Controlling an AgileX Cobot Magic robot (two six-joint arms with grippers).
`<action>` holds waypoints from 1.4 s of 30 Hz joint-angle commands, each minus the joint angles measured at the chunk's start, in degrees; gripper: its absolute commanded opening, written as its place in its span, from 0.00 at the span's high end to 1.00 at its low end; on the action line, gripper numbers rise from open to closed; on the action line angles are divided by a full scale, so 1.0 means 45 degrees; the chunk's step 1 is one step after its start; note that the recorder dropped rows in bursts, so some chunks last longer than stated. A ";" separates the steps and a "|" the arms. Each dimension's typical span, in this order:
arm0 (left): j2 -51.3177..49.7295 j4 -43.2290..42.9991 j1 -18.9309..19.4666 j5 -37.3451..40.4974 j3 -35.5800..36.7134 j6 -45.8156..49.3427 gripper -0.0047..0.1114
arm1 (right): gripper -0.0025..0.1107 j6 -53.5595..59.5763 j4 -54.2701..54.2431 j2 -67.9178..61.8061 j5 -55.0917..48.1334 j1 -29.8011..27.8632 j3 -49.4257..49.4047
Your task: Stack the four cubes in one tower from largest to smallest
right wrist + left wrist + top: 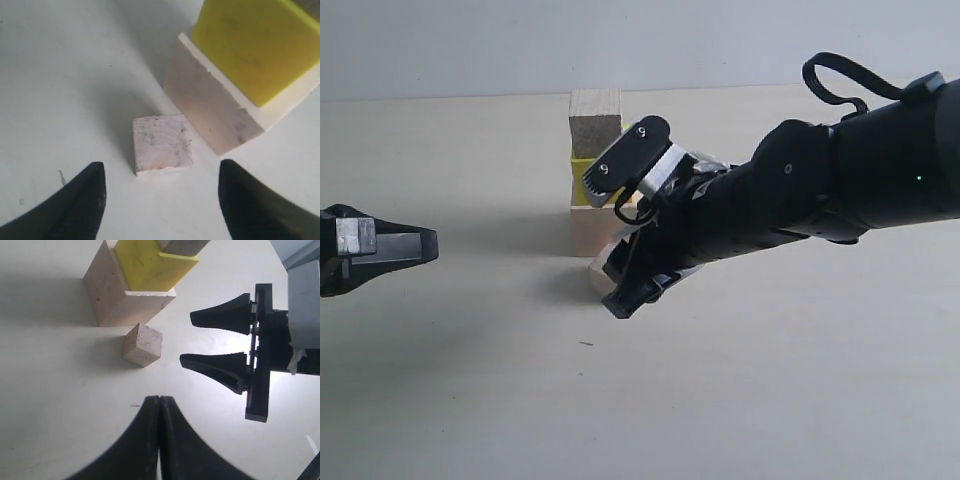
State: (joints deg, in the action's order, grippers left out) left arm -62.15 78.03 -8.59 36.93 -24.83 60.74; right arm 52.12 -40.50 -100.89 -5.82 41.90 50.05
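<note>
A three-cube tower stands at the back middle of the table. Its base is the largest pale wood cube, then the yellow cube, then a wood cube on top. The smallest cube lies on the table just in front of the tower, mostly hidden behind my right gripper in the exterior view. My right gripper is open, with its fingers wide on either side of that cube and apart from it. My left gripper is shut and empty at the far left.
The pale tabletop stretches around the tower. My right arm reaches in from the right, close to the tower's side. A small dark mark lies on the table in front.
</note>
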 commanded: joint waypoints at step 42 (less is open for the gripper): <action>0.0086 0.0087 0.0001 -0.0003 0.0025 0.0106 0.96 | 0.41 0.0067 0.0002 -0.1345 0.0346 0.0026 0.0424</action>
State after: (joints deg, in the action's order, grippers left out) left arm -62.15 78.03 -8.59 36.93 -24.83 60.96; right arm 52.12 -40.50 -106.44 -4.67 41.90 51.54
